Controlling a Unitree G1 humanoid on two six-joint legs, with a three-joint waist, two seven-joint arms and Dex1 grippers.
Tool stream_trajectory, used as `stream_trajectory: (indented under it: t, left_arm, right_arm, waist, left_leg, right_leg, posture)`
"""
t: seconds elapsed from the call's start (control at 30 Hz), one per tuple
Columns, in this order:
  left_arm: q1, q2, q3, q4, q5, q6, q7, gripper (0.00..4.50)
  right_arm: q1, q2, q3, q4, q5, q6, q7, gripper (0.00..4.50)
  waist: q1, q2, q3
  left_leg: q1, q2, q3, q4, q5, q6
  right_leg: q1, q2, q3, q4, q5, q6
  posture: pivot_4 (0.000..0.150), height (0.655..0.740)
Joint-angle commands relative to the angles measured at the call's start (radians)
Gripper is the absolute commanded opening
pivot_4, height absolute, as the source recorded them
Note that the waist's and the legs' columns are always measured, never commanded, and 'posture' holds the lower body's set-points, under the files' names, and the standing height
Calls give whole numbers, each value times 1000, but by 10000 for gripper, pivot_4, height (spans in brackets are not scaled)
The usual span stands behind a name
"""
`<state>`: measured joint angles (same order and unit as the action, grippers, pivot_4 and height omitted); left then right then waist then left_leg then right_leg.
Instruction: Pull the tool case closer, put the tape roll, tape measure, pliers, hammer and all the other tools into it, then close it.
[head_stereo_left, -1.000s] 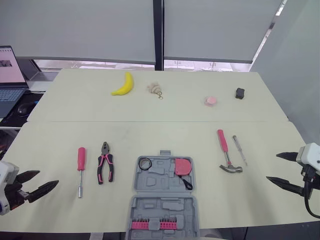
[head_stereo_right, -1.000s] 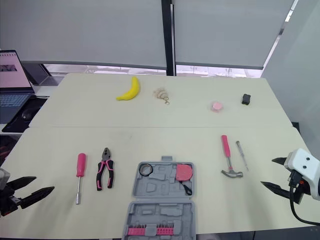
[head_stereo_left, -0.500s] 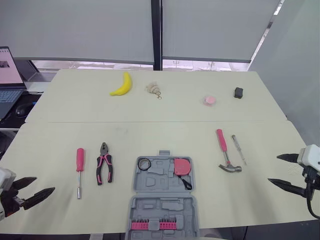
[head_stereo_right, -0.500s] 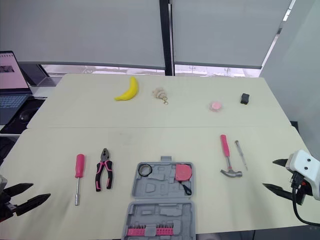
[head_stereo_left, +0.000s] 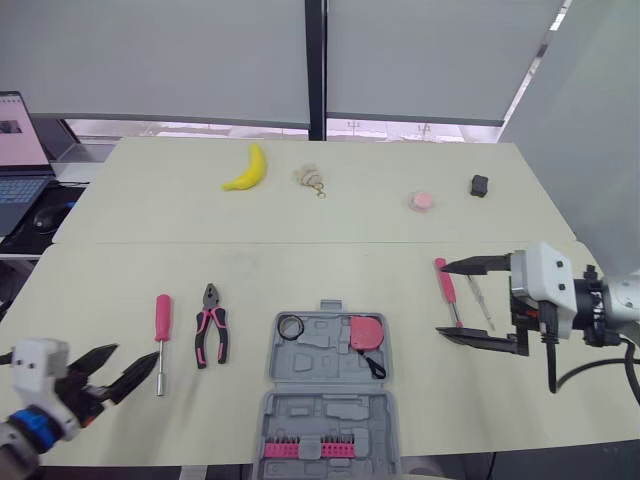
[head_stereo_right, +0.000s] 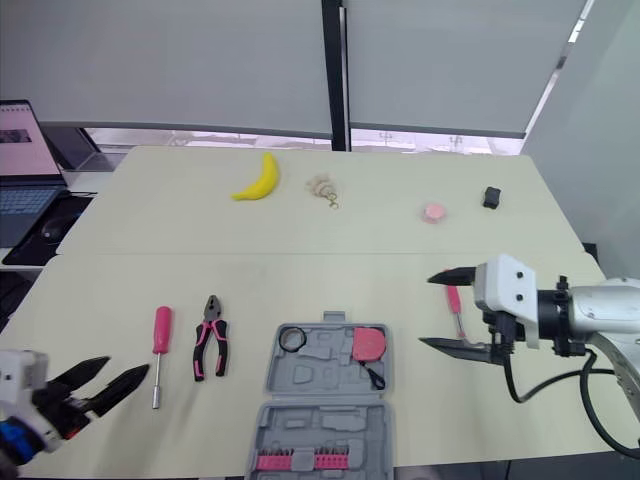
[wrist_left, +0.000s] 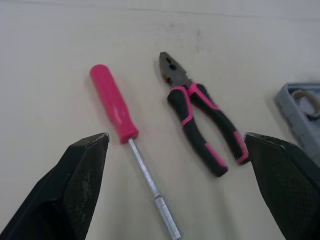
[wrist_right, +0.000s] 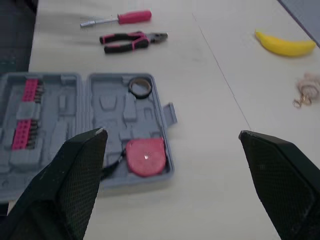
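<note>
The grey tool case (head_stereo_left: 325, 400) lies open at the table's near edge, holding the tape roll (head_stereo_left: 290, 327), the pink tape measure (head_stereo_left: 365, 333) and a row of pink bits. Left of it lie the pliers (head_stereo_left: 211, 325) and a pink-handled driver (head_stereo_left: 160, 330). The pink-handled hammer (head_stereo_left: 444, 285) and a thin screwdriver (head_stereo_left: 478, 300) lie to its right. My right gripper (head_stereo_left: 440, 298) is open, its fingers spread to either side of the hammer, whose head they partly hide. My left gripper (head_stereo_left: 137, 354) is open just short of the driver (wrist_left: 115, 110) and pliers (wrist_left: 200, 112).
On the far half of the table are a banana (head_stereo_left: 245, 170), a keychain (head_stereo_left: 312, 179), a small pink round thing (head_stereo_left: 422, 201) and a small black object (head_stereo_left: 479, 185). A laptop (head_stereo_left: 15, 150) stands off the table's left side.
My right gripper has swung in from the table's right edge to the hammer. My left gripper has come forward and right, close to the pink driver. The tools have not moved.
</note>
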<state>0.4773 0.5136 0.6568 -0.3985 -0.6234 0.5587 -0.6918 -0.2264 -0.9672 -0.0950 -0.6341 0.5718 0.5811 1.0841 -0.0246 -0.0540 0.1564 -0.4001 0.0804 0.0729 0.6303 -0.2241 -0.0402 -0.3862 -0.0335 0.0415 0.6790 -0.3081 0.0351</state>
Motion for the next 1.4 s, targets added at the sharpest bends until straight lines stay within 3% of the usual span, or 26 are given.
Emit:
stream_trajectory:
  t: [0.03, 0.3, 0.7, 1.2, 1.4]
  left_arm:
    - [-16, -74, -44, -138, 18, 27, 173, 45000]
    - [-100, -226, -223, -257, 115, 100, 467, 45000]
    - [-324, -299, -362, -123, 292, 299, 753, 45000]
    - [-476, -280, -376, 71, 383, 410, 784, 45000]
    - [-473, -253, -387, 100, 377, 397, 732, 27785]
  right_arm:
    - [-51, 10, 46, -22, 22, 30, -12, 44818]
    - [-50, 13, 96, -34, 22, 39, -11, 44818]
    - [-76, 9, 122, -30, 21, 56, -7, 44818]
    - [-78, 18, 145, -46, 12, 62, -29, 44818]
    - [-69, 19, 146, -51, 7, 59, -37, 45000]
  waist:
    - [2, 0, 0]
    - [-1, 0, 0]
    - [-1, 0, 0]
    - [-1, 0, -1]
    - [-2, 1, -1]
  left_leg:
    - [0, 0, 0, 0, 0, 0]
    - [0, -2, -3, 0, 0, 0]
    - [0, -2, -12, 1, 0, 0]
    - [0, -2, -13, 1, 0, 0]
    - [0, -2, -13, 1, 0, 0]
  right_leg:
    - [1, 1, 0, 0, 0, 0]
    - [2, 9, 2, 0, 0, 0]
    - [2, 14, 1, 1, 0, -3]
    - [3, 15, 0, 1, 0, -3]
    - [3, 14, 0, 1, 0, -3]
  posture:
    - [1500, 7400]
    - [1500, 7400]
    - [1500, 7400]
    - [1500, 7400]
    - [1500, 7400]
